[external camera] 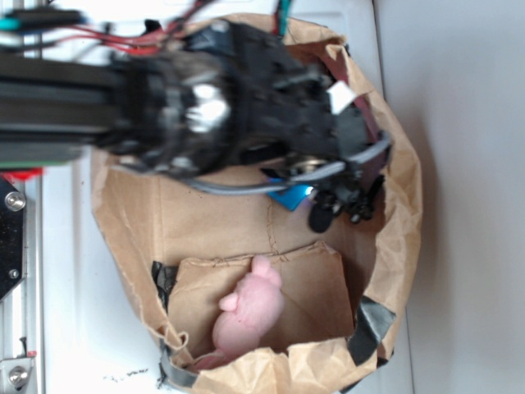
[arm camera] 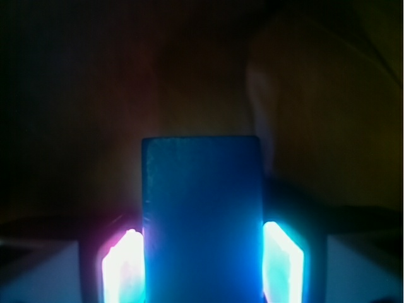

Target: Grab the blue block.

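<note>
In the exterior view, a black robot arm point(external camera: 164, 107) reaches in from the left edge across the upper part of the frame, blurred, with red wires above it at upper left. It extends over a crumpled brown paper bag point(external camera: 402, 189) whose rolled rim fills the centre and right of the frame, standing on a white surface point(external camera: 82, 328). A metal rail with bolts runs down the far left edge. Patches of black tape sit on the bag's rim at lower left and lower right. Inside the bag, toward the lower centre, a pink plush toy point(external camera: 250, 312) lies on a folded brown flap, well apart from the arm's end. Right of centre, just under the wrist, a small corner of the blue block point(external camera: 294, 195) shows, bright blue, with the gripper point(external camera: 340, 201) dark and blurred beside it near the bag's right wall.

In the wrist view, the blue block point(arm camera: 202, 214) stands upright in the lower centre of the frame, filling the gap between the two fingers point(arm camera: 123, 268), which glow pale at its left and right flanks and appear pressed against its sides. The gripper is closed on the block. Behind it the bag's interior is dark brown, with a lighter fold at upper right.
</note>
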Available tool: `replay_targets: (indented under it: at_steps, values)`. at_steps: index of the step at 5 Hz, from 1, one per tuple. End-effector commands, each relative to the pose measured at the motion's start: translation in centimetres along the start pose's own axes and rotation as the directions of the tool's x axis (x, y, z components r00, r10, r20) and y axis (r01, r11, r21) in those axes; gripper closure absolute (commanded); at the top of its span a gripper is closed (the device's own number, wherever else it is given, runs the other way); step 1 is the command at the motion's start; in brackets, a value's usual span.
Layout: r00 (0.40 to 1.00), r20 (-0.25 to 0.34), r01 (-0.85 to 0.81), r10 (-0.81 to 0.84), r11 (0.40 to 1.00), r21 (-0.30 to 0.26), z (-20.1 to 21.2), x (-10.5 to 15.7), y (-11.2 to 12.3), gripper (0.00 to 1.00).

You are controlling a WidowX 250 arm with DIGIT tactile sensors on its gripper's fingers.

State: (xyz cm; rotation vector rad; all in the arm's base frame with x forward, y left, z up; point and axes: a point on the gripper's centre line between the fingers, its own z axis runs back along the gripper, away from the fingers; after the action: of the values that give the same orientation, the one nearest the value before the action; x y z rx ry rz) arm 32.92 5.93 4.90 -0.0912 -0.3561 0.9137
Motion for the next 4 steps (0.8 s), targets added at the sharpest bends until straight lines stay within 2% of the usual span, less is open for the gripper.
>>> replay_targets:
  at_steps: [1, 2, 3, 4]
  values:
    - [0.978, 0.018, 0.207, -0.207, 0.97, -0.124, 6.8, -0.1, -1.2, 1.0]
    - [0.916, -0.048, 0.382, -0.399, 0.9, -0.21, 9.3, -1.4, -1.7, 1.0]
    - [0.85, -0.041, 0.503, -0.526, 0.832, -0.235, 11.5, -2.7, -1.6, 1.0]
    - [0.792, -0.107, 0.566, -0.601, 0.789, -0.24, 13.7, -2.9, -1.4, 1.0]
